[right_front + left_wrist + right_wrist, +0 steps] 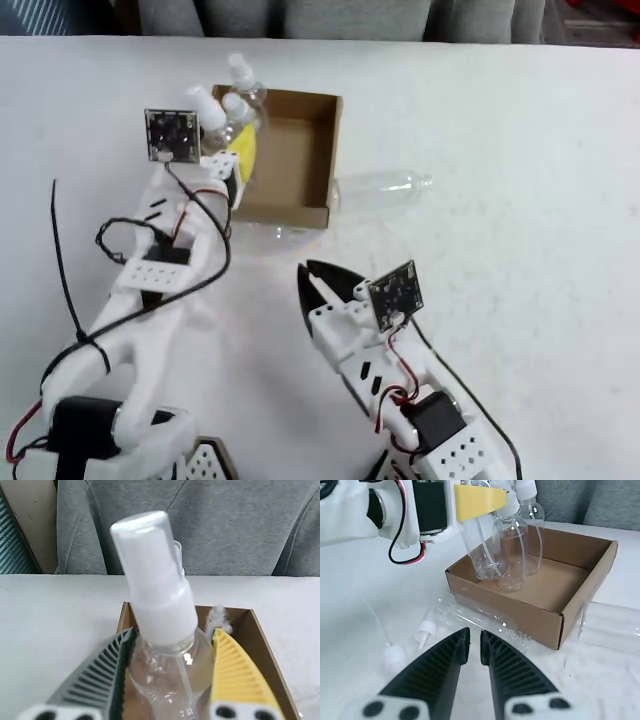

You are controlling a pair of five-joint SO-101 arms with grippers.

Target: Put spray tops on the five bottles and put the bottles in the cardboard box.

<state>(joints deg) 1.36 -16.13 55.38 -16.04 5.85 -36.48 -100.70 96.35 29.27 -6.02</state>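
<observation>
Risk, high view: held spray bottle (210, 106) in left hand (232, 165), crowded against two standing bottles (243, 72) at the cardboard box (305, 150) corner; liable to topple them if released askew.
Count, high view: three capped bottles at the box; two lying on the counter (520, 120), side bottle (385, 185) beside the box, front bottle (270, 238) before it.
Grip, left wrist view: left hand clamped on the bottle's shoulder under its spray top (155, 590); smooth plastic, prone to slipping.
Risk, right wrist view: right hand (474, 642) narrow, nothing in it, just short of the front bottle; loose spray top (394, 656) with thin dip tube (374, 617), easily nudged away or bent.
Count, right wrist view: five bottles, one box, two loose tops; one of them beside the front bottle.
</observation>
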